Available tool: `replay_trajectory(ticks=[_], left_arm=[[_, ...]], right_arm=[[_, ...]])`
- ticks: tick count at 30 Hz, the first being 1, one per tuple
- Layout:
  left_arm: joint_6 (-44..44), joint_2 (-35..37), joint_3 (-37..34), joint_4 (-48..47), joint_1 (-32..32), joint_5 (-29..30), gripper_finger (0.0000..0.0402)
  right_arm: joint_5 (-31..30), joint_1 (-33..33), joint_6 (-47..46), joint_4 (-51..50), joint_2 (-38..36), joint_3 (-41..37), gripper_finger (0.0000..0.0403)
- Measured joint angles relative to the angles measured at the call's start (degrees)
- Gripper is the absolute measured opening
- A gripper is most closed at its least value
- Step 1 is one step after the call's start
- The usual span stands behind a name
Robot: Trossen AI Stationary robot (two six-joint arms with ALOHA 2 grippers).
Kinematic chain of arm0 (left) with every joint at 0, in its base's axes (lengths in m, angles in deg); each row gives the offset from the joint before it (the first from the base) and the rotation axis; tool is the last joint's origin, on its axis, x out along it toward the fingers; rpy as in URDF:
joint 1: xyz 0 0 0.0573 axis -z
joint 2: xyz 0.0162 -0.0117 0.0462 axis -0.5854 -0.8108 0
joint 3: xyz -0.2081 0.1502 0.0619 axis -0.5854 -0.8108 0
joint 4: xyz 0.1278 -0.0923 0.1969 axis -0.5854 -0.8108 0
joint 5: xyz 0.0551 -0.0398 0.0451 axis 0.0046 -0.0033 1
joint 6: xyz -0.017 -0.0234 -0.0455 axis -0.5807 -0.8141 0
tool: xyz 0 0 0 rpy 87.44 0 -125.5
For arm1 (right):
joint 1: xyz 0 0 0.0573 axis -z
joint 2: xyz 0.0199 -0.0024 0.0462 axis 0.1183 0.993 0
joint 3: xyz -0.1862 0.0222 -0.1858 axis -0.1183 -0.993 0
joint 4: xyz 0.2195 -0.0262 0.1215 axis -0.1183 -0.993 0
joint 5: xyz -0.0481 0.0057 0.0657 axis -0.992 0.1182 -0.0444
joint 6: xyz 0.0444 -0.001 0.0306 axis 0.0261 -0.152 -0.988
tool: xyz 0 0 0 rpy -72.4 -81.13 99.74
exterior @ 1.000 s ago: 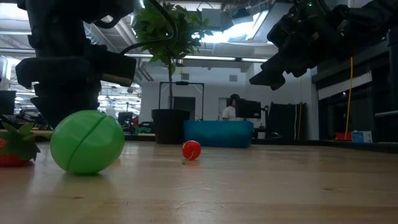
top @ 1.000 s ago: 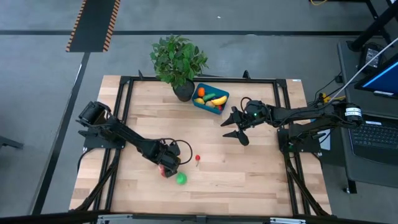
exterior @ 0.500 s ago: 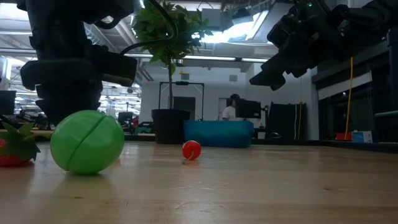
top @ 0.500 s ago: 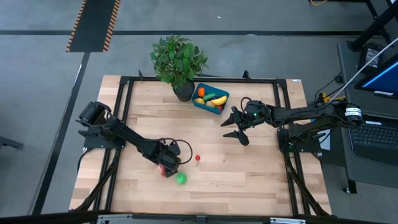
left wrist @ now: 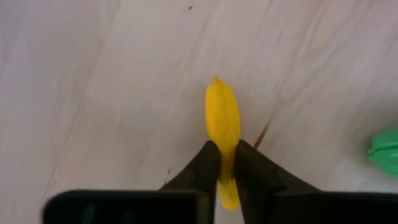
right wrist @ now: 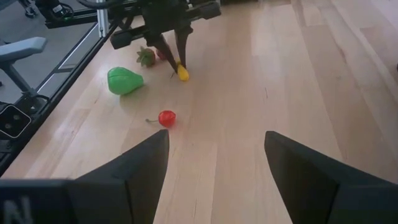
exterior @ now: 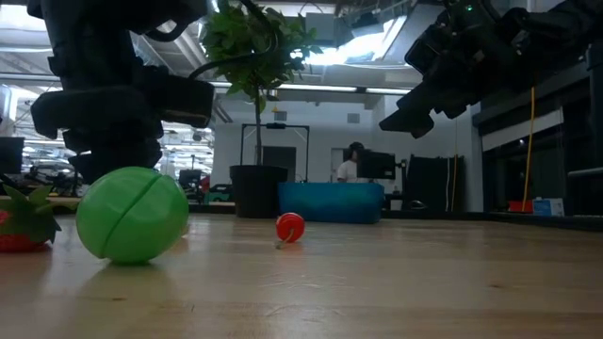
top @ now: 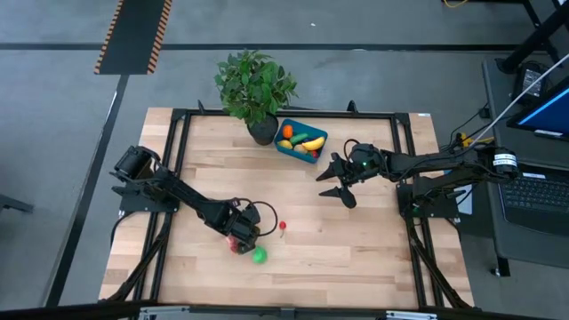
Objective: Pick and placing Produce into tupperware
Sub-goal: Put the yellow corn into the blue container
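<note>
left gripper (left wrist: pixel 225 163) low, fingers pinching yellow piece (left wrist: pixel 222 121) | right gripper (top: pixel 340 185) raised (fingers wide)

The left arm reaches low over the near part of the table; the left gripper (left wrist: pixel 226 163) points down, its fingers pinched on a yellow piece (left wrist: pixel 222 121); the right arm is raised; the right gripper (top: pixel 336 184) hangs with fingers wide apart.

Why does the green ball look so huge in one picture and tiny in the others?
In the low view the green piece lies close to the camera, so it looms large, with a soft shadow under it. In the high view the same piece is seen from far above, so it looks tiny. In the right wrist view it sits far across the table.
</note>
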Motion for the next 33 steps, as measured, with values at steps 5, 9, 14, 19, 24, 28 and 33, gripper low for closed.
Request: replay_trajectory(ticks=[5,9,14,19,24,28,33], left_arm=[[2.0,0.0,0.0,0.3,0.0,-0.2,0.0012],[4.7,0.0,-0.1,0.9,0.0,-0.1,0.0021],[7.4,0.8,-0.2,1.6,-0.1,0.2,0.0006],[10.4,2.1,-0.3,2.2,-0.2,0.5,0.0009],[12.8,4.7,-0.4,3.5,-0.6,3.0,0.0006],[15.1,8.8,-0.3,3.2,-0.5,4.8,0.0004],[18.3,15.5,-0.3,2.6,-0.2,9.9,0.0005]], right_arm=[[0.0,0.0,0.2,0.0,0.0,0.0,0.0266],[0.0,0.0,0.5,0.3,0.0,0.0,0.0266],[0.0,0.0,3.0,3.7,0.0,0.0,0.0266],[0.0,0.0,3.3,4.4,-0.8,0.0,0.0266],[0.0,0.0,3.4,1.7,-5.3,0.1,0.0266],[0.0,-0.1,3.7,-5.6,-10.8,0.1,0.0266],[0.0,-2.0,6.2,-13.5,-16.4,0.1,0.0266]])
